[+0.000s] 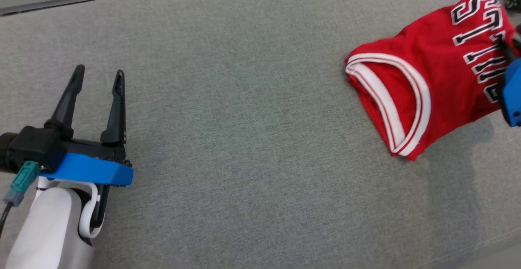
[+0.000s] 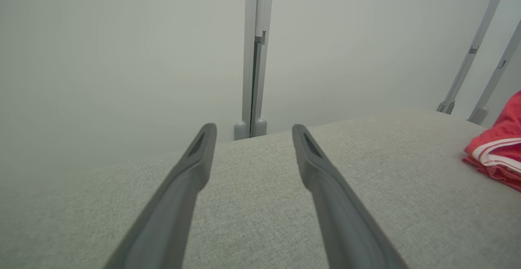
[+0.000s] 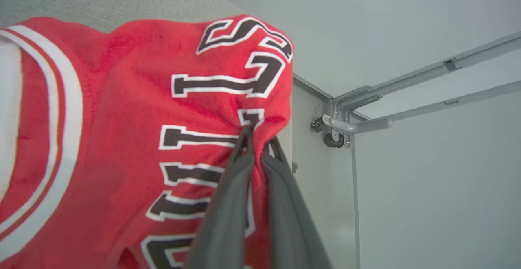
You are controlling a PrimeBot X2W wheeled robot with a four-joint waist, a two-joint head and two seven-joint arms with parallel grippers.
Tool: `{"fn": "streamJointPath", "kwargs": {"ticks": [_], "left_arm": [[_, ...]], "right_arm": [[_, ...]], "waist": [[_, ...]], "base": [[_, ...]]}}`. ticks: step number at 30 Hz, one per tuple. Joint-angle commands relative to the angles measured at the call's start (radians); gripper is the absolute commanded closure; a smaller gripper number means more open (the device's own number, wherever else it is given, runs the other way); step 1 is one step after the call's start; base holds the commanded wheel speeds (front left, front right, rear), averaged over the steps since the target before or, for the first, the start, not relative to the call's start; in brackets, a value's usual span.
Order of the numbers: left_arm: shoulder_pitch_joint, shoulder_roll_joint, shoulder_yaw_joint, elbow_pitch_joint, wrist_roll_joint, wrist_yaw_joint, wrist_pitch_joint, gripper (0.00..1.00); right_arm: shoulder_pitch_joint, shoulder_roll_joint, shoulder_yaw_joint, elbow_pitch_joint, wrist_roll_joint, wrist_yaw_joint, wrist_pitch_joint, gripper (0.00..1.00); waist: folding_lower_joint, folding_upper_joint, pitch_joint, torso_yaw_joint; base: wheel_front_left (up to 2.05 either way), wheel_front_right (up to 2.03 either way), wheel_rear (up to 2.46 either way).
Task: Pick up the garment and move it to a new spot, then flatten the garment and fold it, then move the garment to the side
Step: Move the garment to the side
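Garment [image 3: 122,118] partly behind right end effector [image 3: 260,138]

This looks like a robotics lab or test cell. A broad worktop [image 1: 244,147] covered in plain grey fabric is enclosed by bare pale wall panels [image 2: 122,49]. These are set in grey metal frame posts [image 2: 254,57], and bracketed metal rails [image 3: 407,116] meet just beyond the worktop's edge.

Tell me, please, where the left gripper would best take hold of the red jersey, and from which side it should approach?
Probably the white-trimmed opening of the red jersey, coming low across the grey surface from the robot's left. That banded edge faces the open left gripper, while the right gripper pinches the lettered side.
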Motion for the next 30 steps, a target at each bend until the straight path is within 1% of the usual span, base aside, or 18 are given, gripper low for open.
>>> {"fn": "streamJointPath", "kwargs": {"ticks": [1,6,11,16,17,18,24,30], "left_arm": [[-0.015,0.007,0.000,-0.014,0.007,0.008,0.007,0.00],[-0.026,0.033,0.000,-0.068,0.015,0.014,0.033,0.00],[-0.021,0.049,0.001,-0.104,0.015,0.019,0.053,0.00],[-0.013,0.054,-0.003,-0.121,0.012,0.023,0.066,0.00],[-0.011,0.055,-0.004,-0.121,0.010,0.024,0.066,0.00],[-0.009,0.055,-0.005,-0.121,0.009,0.024,0.067,0.00],[0.003,0.049,-0.011,-0.110,0.001,0.025,0.060,0.00],[0.020,0.032,-0.022,-0.082,-0.013,0.027,0.041,0.00]], "right_arm": [[-0.024,-0.003,-0.021,0.017,-0.023,-0.002,-0.032,1.00],[-0.033,0.025,-0.118,0.072,-0.113,-0.002,-0.121,1.00],[-0.024,0.061,-0.225,0.129,-0.191,-0.002,-0.178,1.00],[-0.013,0.086,-0.295,0.159,-0.253,-0.002,-0.220,1.00],[-0.010,0.090,-0.306,0.164,-0.264,-0.002,-0.225,0.76],[-0.007,0.094,-0.315,0.167,-0.273,-0.002,-0.228,0.00],[0.012,0.125,-0.356,0.165,-0.318,-0.002,-0.268,0.00],[0.047,0.150,-0.362,0.136,-0.333,-0.002,-0.288,0.00]], "waist": [[-0.0002,-0.0001,0.010,-0.009],[-0.0002,-0.0001,0.051,-0.031],[-0.0002,-0.0001,0.070,-0.036],[-0.0002,-0.0001,0.074,-0.031],[-0.0002,-0.0001,0.073,-0.030],[-0.0002,-0.0001,0.071,-0.028],[-0.0002,-0.0001,0.050,-0.013],[-0.0002,-0.0001,-0.002,0.006]], "base": [[0.00,0.00,0.00],[0.00,0.00,0.00],[0.00,0.00,0.00],[0.00,0.00,0.00],[0.00,0.00,0.00],[0.00,0.00,0.00],[0.00,0.00,0.00],[0.00,0.00,0.00]]}}
